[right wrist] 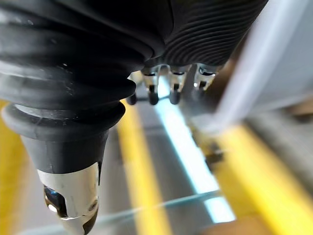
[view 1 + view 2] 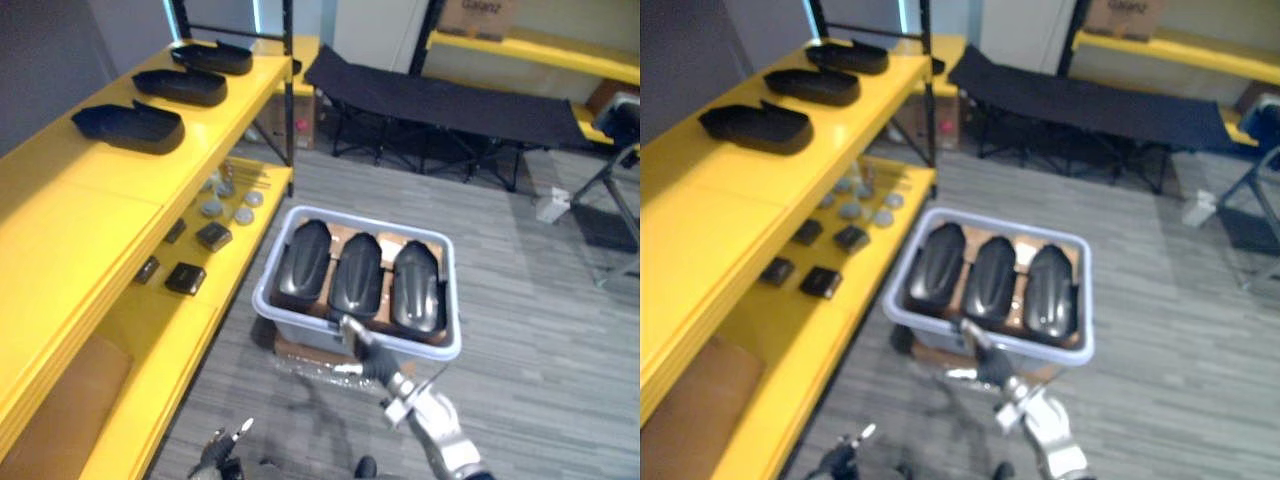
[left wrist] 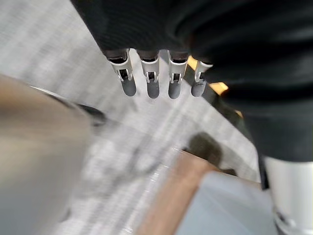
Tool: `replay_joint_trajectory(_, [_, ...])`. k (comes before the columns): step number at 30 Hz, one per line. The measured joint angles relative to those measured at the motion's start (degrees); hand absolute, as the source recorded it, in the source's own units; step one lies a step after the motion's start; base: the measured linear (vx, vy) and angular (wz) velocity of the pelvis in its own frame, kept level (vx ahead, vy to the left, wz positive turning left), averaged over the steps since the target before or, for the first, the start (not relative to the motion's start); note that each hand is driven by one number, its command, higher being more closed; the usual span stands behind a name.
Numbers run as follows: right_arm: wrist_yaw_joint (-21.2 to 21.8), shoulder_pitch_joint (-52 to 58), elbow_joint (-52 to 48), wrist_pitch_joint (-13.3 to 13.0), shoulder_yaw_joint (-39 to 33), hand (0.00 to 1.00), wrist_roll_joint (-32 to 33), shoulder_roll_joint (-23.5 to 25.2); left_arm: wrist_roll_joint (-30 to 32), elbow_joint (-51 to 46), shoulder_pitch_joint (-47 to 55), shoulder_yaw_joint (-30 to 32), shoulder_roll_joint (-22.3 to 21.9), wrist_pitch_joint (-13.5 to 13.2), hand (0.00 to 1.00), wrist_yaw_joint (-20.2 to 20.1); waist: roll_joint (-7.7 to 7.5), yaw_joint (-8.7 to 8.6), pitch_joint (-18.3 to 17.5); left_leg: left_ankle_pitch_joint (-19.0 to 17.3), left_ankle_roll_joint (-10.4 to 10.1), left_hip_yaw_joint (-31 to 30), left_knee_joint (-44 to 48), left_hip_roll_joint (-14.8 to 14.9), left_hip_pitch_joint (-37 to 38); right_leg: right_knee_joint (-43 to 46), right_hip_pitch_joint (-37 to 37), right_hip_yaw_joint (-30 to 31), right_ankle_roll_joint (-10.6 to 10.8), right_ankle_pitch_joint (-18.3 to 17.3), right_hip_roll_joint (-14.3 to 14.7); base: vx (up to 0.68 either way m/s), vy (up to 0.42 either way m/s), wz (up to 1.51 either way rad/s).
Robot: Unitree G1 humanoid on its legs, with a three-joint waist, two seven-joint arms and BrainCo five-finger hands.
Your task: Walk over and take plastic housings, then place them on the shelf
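Left eye view, housings (image 2: 357, 275) lengthwise away, left hand (image 2: 222, 450), right hand (image 2: 375, 362) straight-fingered, empty.

Three black housings (image 2: 992, 277) in grey bin (image 2: 1065, 352); right robot hand (image 2: 990, 368) by front rim.

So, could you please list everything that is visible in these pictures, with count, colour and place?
housings on the shelf: three, black, in a row on the top board
housings in the bin: three, black, side by side
bin: one, pale grey-blue, on the floor side of the shelf
shelf: one, yellow, on the robot's left
small parts: several, dark blocks and grey discs, on the lower board
cot: one, black, behind the bin
far shelf: one, yellow, at the back
cardboard box: one, brown, on the far shelf
right hand: open, at the bin's near rim
left hand: open, low, holding nothing
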Motion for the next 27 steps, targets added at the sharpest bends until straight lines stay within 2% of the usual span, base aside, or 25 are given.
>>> replay_joint_trajectory(2, [-0.90,-1.59,-7.94,0.72,-6.07,0.00,8.87,-0.67,0.66,-0.30,1.31,1.90,0.03,-0.47,0.00,-0.64,-0.29,-0.33,-0.79,0.15,-0.15,0.08,-0.46,0.21,0.24,-0.29,0.06,0.24,-0.11,0.06,0.47,0.00,-0.053,-0.06])
replay_joint_trajectory(3, [-2.98,-2.52,-8.95,0.72,-7.85,0.00,10.51,-0.60,0.94,-0.57,1.78,2.40,0.02,-0.76,0.00,-0.82,-0.40,-0.52,-0.94,0.14,-0.16,0.24,-0.47,0.23,0.36,-0.37,0.02,0.43,-0.18,0.12,0.57,0.01,-0.021,-0.19])
replay_joint_trajectory(4, [-8.42,-4.59,-9.19,0.64,-11.69,0.00,11.81,-0.39,1.35,-1.23,2.45,2.58,-0.01,-1.22,0.00,-1.02,-0.65,-0.48,-1.11,0.13,-0.17,1.18,-0.63,0.26,1.14,-0.49,0.23,1.28,-0.27,0.23,0.59,0.01,0.005,-0.18])
replay_joint_trajectory(5, [-16.22,-5.71,-8.56,0.58,-15.15,0.00,11.46,-0.28,2.70,-1.55,2.87,2.47,0.00,-1.44,0.00,-1.26,-0.57,-0.66,-1.30,0.13,-0.17,1.31,-0.73,0.10,1.46,-1.17,0.99,1.30,-0.09,0.54,0.47,0.02,0.015,-0.17])
replay_joint_trajectory(6, [-19.84,-5.90,-7.95,0.56,-16.71,0.00,11.34,-0.25,2.83,-1.59,2.94,2.44,-0.02,-1.48,0.00,-1.26,-0.62,-0.68,-1.38,0.14,-0.16,1.43,-0.87,0.02,1.80,-1.38,1.37,1.28,-0.02,0.67,0.37,0.00,0.000,0.00])
replay_joint_trajectory(7, [-26.56,-5.61,-6.43,0.85,-19.70,0.00,10.87,-0.01,2.84,-1.68,3.37,2.39,-0.03,-1.58,0.00,-1.26,-0.38,-0.73,-1.72,0.16,-0.13,1.48,-1.26,0.01,2.24,-1.93,2.00,1.07,0.13,0.77,0.04,0.04,0.021,0.03])
replay_joint_trajectory(8, [-33.78,-4.92,-5.16,2.77,-22.03,0.00,10.25,0.27,2.89,-2.04,3.83,2.32,-0.05,-1.58,0.00,-1.29,-0.54,-0.81,-2.70,0.19,-0.09,1.43,-1.43,-0.18,2.31,-2.30,2.31,0.76,0.31,0.91,-0.29,0.05,0.023,0.07])
replay_joint_trajectory(9, [-36.64,-4.50,-4.24,3.34,-23.37,0.00,10.25,0.54,3.14,-2.03,3.87,2.25,-0.06,-1.57,0.00,-1.30,-0.36,-0.83,-2.69,0.19,-0.09,1.28,-1.53,-0.29,2.55,-2.42,2.70,0.56,0.33,0.92,-0.53,0.05,0.020,0.14])
replay_joint_trajectory(11, [-45.73,-2.77,-0.41,3.45,-28.07,0.00,9.69,2.32,5.31,-2.08,4.27,1.57,-0.15,-1.64,0.00,-1.65,0.50,-1.05,-3.05,1.06,0.26,0.98,-3.58,-0.92,3.61,-2.95,3.92,-0.90,0.53,0.85,-1.04,0.03,0.008,0.20])
replay_joint_trajectory(12, [-47.01,-2.69,0.24,3.51,-28.63,0.00,9.11,2.51,5.72,-2.10,4.43,1.36,-0.18,-1.69,0.00,-1.75,0.71,-1.05,-3.17,1.36,0.26,1.02,-4.28,-1.03,4.05,-2.95,3.97,-0.91,0.56,0.86,-1.13,0.04,0.013,0.11])
replay_joint_trajectory(14, [-53.57,-2.56,3.14,4.01,-30.76,0.00,6.89,3.52,8.71,-2.06,5.57,1.14,-0.53,-2.09,0.00,-2.13,1.74,-1.31,-3.63,2.72,0.30,1.17,-7.15,-1.48,5.44,-2.95,4.11,-0.96,0.78,0.92,-1.35,0.02,0.010,0.00])
replay_joint_trajectory(18, [-60.24,-4.30,7.79,5.70,-31.01,0.00,3.32,3.73,9.79,-2.20,6.91,-0.84,0.25,-2.81,0.00,-2.63,1.43,-0.94,-3.23,3.05,0.26,1.31,-8.38,-1.52,6.43,-2.94,4.65,-0.72,0.93,0.86,-1.33,-0.01,0.002,-0.01])
replay_joint_trajectory(20, [-63.44,-8.57,11.78,5.82,-31.56,0.00,2.35,3.62,9.13,-2.38,6.22,-2.60,1.23,-3.07,0.00,-3.68,0.96,-0.46,-2.74,3.46,0.55,1.28,-8.15,-1.80,3.63,-2.52,1.73,-0.66,1.19,1.01,-1.69,-0.10,0.011,0.01])
replay_joint_trajectory(21, [-64.67,-10.79,12.89,5.80,-32.22,0.00,1.98,3.42,8.92,-2.62,5.47,-3.25,1.72,-3.13,0.00,-4.24,0.79,-0.44,-1.66,3.90,0.68,0.96,-8.03,-2.04,1.78,-2.15,0.06,-0.80,1.30,1.14,-1.98,-0.15,0.024,0.14])
replay_joint_trajectory(22, [-66.13,-13.91,13.90,5.74,-33.06,0.00,1.74,2.91,8.82,-2.83,3.94,-3.33,2.17,-3.22,0.00,-4.52,0.37,-0.31,0.85,4.25,0.91,0.77,-7.48,-2.27,-0.28,-1.89,-1.67,-0.86,1.40,1.30,-2.30,-0.17,0.020,0.18])
replay_joint_trajectory(24, [-66.57,-17.89,15.37,5.59,-33.53,0.00,2.81,1.80,8.81,-3.14,2.02,-3.12,2.66,-3.28,0.00,-4.54,0.00,0.17,4.49,4.90,1.26,-0.04,-6.96,-2.36,-2.76,-1.87,-3.61,-0.90,1.24,2.50,-2.41,-0.15,0.004,0.17])
replay_joint_trajectory(26, [-67.36,-22.80,17.13,5.05,-33.92,0.00,4.25,0.57,8.82,-3.31,-0.26,-3.14,4.31,-3.30,0.00,-4.55,-1.80,0.64,9.03,6.14,1.27,-0.86,-5.73,-2.20,-6.33,-1.73,-6.51,-1.44,0.76,3.88,-2.26,-0.09,-0.012,0.24])
replay_joint_trajectory(27, [-67.80,-23.70,17.31,5.05,-34.06,0.00,4.21,0.26,8.82,-3.32,-0.78,-3.13,4.51,-3.30,0.00,-4.54,-2.11,0.93,9.97,6.16,1.24,-1.06,-5.36,-2.08,-6.93,-1.74,-6.83,-1.29,0.74,4.20,-2.12,-0.02,0.010,0.18])
